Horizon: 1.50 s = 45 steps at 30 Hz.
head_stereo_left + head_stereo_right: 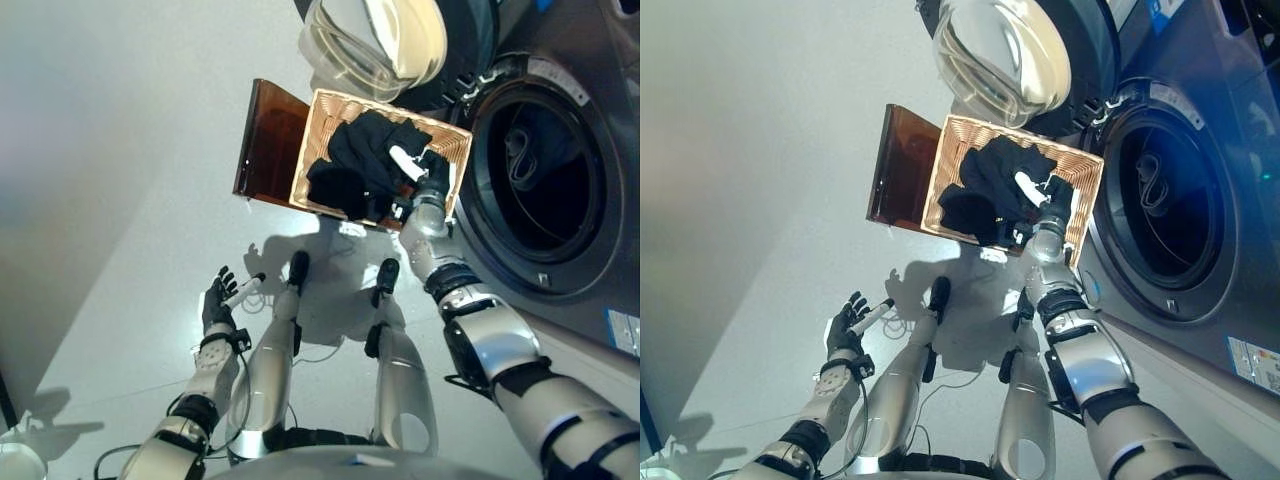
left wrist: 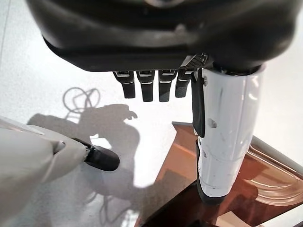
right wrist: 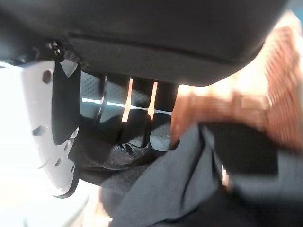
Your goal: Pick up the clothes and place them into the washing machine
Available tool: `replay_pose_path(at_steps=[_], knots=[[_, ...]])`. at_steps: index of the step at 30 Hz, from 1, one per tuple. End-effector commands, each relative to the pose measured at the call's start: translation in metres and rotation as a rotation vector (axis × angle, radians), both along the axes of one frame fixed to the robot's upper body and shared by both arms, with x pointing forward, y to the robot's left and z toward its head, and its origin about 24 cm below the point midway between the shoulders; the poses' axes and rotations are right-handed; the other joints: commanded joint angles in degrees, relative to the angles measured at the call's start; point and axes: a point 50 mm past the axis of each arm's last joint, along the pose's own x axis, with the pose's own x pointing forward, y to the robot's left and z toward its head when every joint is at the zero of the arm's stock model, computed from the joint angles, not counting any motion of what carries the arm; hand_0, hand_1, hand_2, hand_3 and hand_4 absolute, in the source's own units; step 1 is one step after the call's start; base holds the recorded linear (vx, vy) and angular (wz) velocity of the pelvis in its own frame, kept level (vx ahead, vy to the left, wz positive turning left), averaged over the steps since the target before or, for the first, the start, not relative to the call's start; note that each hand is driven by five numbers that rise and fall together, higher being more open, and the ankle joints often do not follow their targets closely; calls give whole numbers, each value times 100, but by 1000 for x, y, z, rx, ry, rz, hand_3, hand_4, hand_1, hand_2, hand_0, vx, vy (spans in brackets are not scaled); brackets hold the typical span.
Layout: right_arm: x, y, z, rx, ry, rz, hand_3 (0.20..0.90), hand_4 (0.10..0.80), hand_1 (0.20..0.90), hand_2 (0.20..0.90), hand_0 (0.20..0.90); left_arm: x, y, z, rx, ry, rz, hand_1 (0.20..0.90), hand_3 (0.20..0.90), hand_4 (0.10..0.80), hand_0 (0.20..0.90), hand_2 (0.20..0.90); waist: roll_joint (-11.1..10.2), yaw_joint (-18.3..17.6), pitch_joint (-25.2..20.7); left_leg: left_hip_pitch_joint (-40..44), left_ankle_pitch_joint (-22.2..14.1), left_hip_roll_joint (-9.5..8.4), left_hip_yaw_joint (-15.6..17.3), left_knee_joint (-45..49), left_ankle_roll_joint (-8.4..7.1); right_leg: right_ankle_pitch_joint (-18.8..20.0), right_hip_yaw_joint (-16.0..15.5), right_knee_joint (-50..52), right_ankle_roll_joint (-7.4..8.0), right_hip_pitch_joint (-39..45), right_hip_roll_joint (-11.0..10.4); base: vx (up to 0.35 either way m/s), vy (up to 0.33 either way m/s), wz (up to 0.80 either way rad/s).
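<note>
A rectangular woven wicker basket [image 1: 322, 130] sits on a brown wooden stand in the upper middle of the frame, and a heap of black clothes [image 1: 365, 160] fills it. The robot's right hand [image 1: 428, 178] reaches into the basket from the lower right, its white-covered thumb lying over the heap; in the right wrist view its dark fingers [image 3: 137, 123] are curled down into the black fabric, gripping it. Just beside the basket on the left, the glossy brown wooden stand sticks out from under it. At the right of the frame the dark grey front-loading washing machine [image 1: 590, 110] has its round drum opening [image 1: 540, 170] uncovered, and its glass door [image 1: 370, 40] is swung out at the top of the frame, hanging just above the basket's far edge. The basket's right rim stands between the clothes and the drum. The left hand [image 1: 222, 298] hovers over bare floor at lower left, well apart from the basket, fingers spread and holding nothing.
</note>
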Motion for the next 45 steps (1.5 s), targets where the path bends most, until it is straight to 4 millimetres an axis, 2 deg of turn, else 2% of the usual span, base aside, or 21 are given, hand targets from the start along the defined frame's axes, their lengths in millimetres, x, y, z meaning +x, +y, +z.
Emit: replay_pose_path(at_steps=[1, 4, 13, 18, 20, 26, 31, 35, 36, 37, 38, 39, 41, 42, 44, 45], knots=[[5, 2, 62, 197, -353, 16, 200, 300, 200, 200, 200, -23, 16, -12, 26, 52, 41, 900, 900, 800, 900, 900, 90, 6, -216, -292, -384, -92, 235, 379, -170, -822, 167, 601, 148, 16, -347, 8, 5, -3], [3, 4, 63, 329, -398, 10, 200, 300, 200, 200, 200, -24, 13, -15, 14, 65, 34, 900, 900, 800, 900, 900, 129, -30, -220, -295, -412, -92, 259, 423, -170, -846, 214, 632, 142, -1, -344, 0, 0, 0], [-4, -20, 77, 630, -575, -104, 200, 300, 200, 200, 200, -29, 0, -21, -20, 94, 6, 900, 900, 800, 900, 900, 293, -142, -260, -306, -449, -92, 346, 465, -167, -875, 315, 657, 138, -71, -326, 2, -2, -4], [-8, -35, 79, 740, -652, -169, 200, 300, 200, 200, 200, -33, -8, -26, -47, 116, -10, 900, 900, 800, 900, 900, 389, -212, -304, -297, -465, -95, 396, 464, -162, -892, 387, 686, 136, -123, -323, 2, 3, -6], [-9, -39, 79, 716, -648, -178, 200, 300, 200, 200, 200, -34, -8, -26, -49, 118, -9, 900, 900, 800, 900, 900, 394, -216, -313, -297, -467, -96, 408, 465, -160, -891, 404, 702, 137, -138, -321, 2, 4, -6], [-8, -43, 77, 599, -593, -177, 200, 300, 200, 200, 200, -35, -10, -28, -55, 124, -7, 900, 900, 800, 900, 900, 381, -292, -313, -304, -468, -84, 488, 471, -170, -859, 449, 696, 133, -186, -307, -1, -3, -9], [-8, -50, 78, 384, -524, -188, 200, 300, 200, 200, 200, -34, -9, -25, -52, 102, 1, 900, 900, 800, 900, 900, 360, -333, -303, -312, -470, -70, 527, 487, -172, -854, 460, 719, 125, -205, -299, 0, 0, 0], [-10, -50, 82, 295, -531, -172, 200, 300, 200, 200, 200, -32, -8, -24, -51, 90, 11, 900, 900, 800, 900, 900, 340, -353, -302, -316, -476, -61, 538, 507, -173, -858, 459, 748, 126, -220, -294, 0, 0, 0], [-14, -47, 90, 151, -548, -138, 200, 300, 200, 200, 200, -32, -6, -23, -44, 88, 18, 900, 900, 800, 900, 900, 296, -388, -288, -295, -506, -57, 548, 542, -172, -890, 464, 790, 127, -209, -290, 0, 0, 0], [-14, -47, 90, 150, -548, -138, 200, 300, 200, 200, 200, -31, -6, -23, -44, 88, 18, 900, 900, 800, 900, 900, 298, -388, -297, -315, -484, -56, 548, 536, -171, -862, 466, 775, 127, -225, -288, 0, 0, 0], [-19, -43, 96, -8, -562, -96, 200, 300, 200, 200, 200, -30, -5, -22, -32, 81, 20, 900, 900, 800, 900, 900, 233, -427, -293, -291, -508, -44, 550, 559, -168, -881, 470, 810, 123, -205, -278, 0, 0, 0], [-20, -43, 96, -8, -562, -96, 200, 300, 200, 200, 200, -30, -6, -22, -32, 81, 20, 900, 900, 800, 900, 900, 235, -426, -303, -310, -488, -43, 550, 552, -167, -856, 471, 795, 122, -220, -277, 0, 0, 0], [-32, -38, 107, -237, -614, -48, 200, 300, 200, 200, 200, -28, -3, -21, 12, 84, 9, 900, 900, 800, 900, 900, 72, -501, -349, -232, -521, -16, 552, 571, -170, -874, 465, 805, 135, -125, -261, 33, -24, -1], [-32, -38, 107, -238, -614, -49, 200, 300, 200, 200, 200, -28, -3, -21, 12, 84, 9, 900, 900, 800, 900, 900, 73, -499, -360, -248, -504, -15, 553, 563, -170, -851, 466, 790, 135, -138, -259, 40, -25, 0], [-38, -42, 111, -414, -611, -41, 200, 300, 200, 200, 200, -30, 0, -25, 77, 129, -30, 900, 900, 800, 900, 900, -104, -547, -504, -106, -575, 5, 541, 582, -166, -886, 438, 774, 153, 54, -246, 72, -34, 3], [-38, -42, 111, -414, -612, -41, 200, 300, 200, 200, 200, -30, 0, -25, 77, 129, -30, 900, 900, 800, 900, 900, -103, -547, -513, -121, -559, 5, 542, 575, -165, -866, 438, 759, 153, 43, -244, 76, -28, 3]])
